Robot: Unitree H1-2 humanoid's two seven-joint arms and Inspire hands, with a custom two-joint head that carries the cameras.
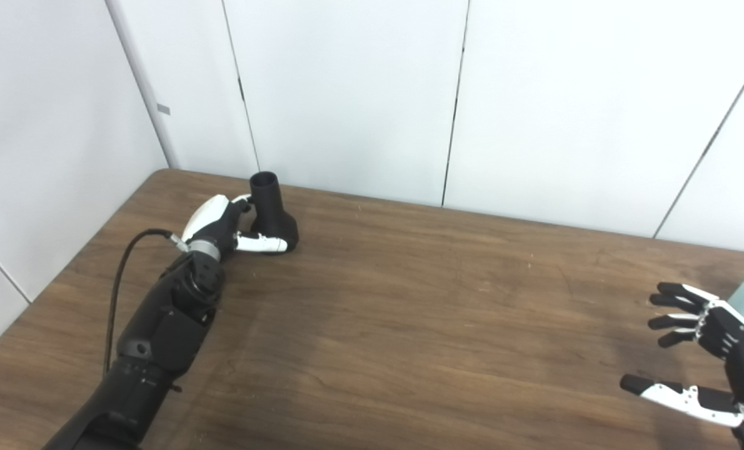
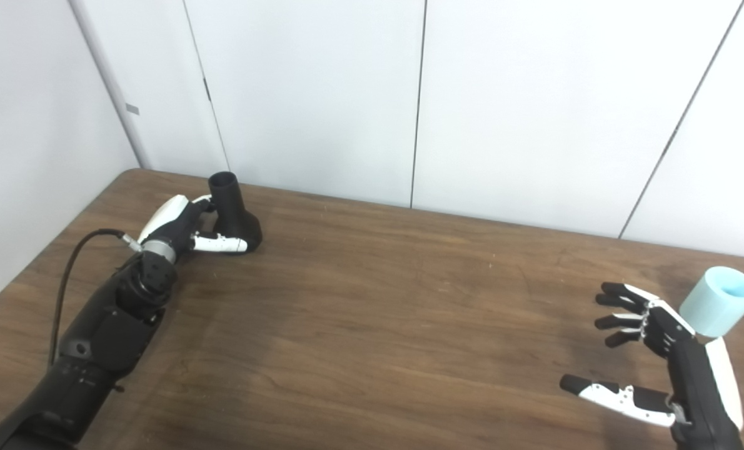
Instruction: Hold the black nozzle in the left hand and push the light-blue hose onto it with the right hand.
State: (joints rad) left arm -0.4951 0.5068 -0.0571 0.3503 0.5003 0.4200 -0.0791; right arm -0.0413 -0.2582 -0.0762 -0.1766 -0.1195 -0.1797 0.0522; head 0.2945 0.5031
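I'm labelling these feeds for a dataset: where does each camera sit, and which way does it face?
Left eye view: on the head, looking down at the table; left robot hand at the black nozzle, right robot hand open at the frame edge.
Right eye view: beside it, shifted right; light-blue hose fully visible.
Both share the arms, the table and the white wall panels.

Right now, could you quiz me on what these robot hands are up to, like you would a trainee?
1. True or false: the right hand already holds the light-blue hose.
2. Which hand is at the black nozzle? A) left hand B) right hand C) neither
3. Fill in: the nozzle stands with its open end pointing ____.

Key:
1. False; its fingers are spread and it holds nothing, with the hose just behind it.
2. A; its fingers wrap the nozzle's base on the wooden table.
3. Up.
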